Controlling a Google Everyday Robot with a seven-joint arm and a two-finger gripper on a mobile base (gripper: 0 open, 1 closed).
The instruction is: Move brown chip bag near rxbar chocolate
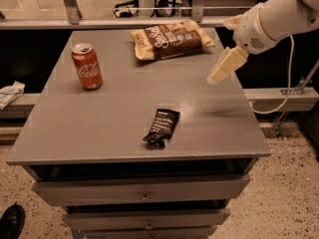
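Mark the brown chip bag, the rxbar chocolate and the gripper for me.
brown chip bag (172,39): camera view, dark centre panel.
rxbar chocolate (162,127): camera view, middle of the wrapper.
gripper (215,76): camera view, its lower tip, just right of the bag.

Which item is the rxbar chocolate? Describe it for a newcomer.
On the grey cabinet top, with the gripper hovering above its right edge, look near the front, slightly right of centre. The rxbar chocolate lies flat there: a small black oblong wrapper with pale print, unlike the red soda can at left and the big brown chip bag at the back.
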